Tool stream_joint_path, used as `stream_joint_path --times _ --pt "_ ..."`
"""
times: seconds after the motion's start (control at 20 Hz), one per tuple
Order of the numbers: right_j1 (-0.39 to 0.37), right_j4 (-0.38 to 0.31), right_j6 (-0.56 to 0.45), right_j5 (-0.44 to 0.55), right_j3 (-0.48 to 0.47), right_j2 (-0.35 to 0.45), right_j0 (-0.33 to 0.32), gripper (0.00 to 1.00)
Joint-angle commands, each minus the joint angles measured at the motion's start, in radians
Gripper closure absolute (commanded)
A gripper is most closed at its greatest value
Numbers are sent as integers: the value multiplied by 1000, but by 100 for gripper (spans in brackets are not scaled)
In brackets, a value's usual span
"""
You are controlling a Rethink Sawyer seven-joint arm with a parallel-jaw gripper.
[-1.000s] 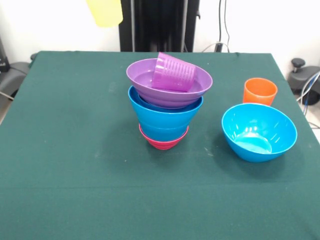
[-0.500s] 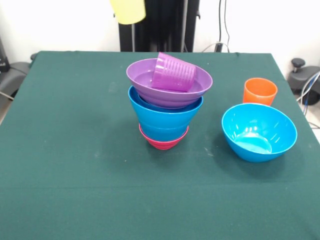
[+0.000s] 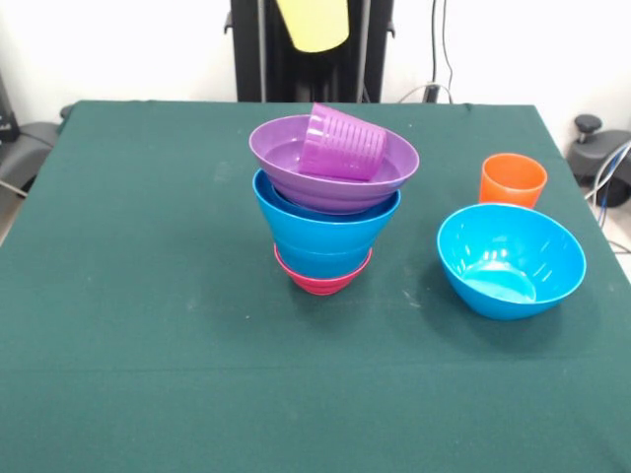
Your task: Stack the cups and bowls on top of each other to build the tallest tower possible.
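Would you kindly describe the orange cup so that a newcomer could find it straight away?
Start at the tower of nested bowls in the middle of the green table, then look to its right for the lone blue bowl. Just behind that bowl stands the orange cup, upright and open at the top. It is the only opaque orange thing and far narrower than the bowl beside it.

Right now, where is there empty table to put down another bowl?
The whole side of the green table beside the tower is bare, and so is the near strip in front of it. The other side is crowded: the orange cup and loose blue bowl sit there.
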Motion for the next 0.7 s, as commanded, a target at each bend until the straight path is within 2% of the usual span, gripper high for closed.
stream_joint_path --times 0.05,0.3,0.4,0.5,0.7 --pt "51 22 132 115 -63 -98 55 100" --pt "11 83 16 247 -139 -72 6 100" --pt "23 66 -3 275 -179 -73 -1 100" --pt "42 12 -1 261 -214 -86 9 100" --pt "111 -16 18 265 -267 -103 32 100"
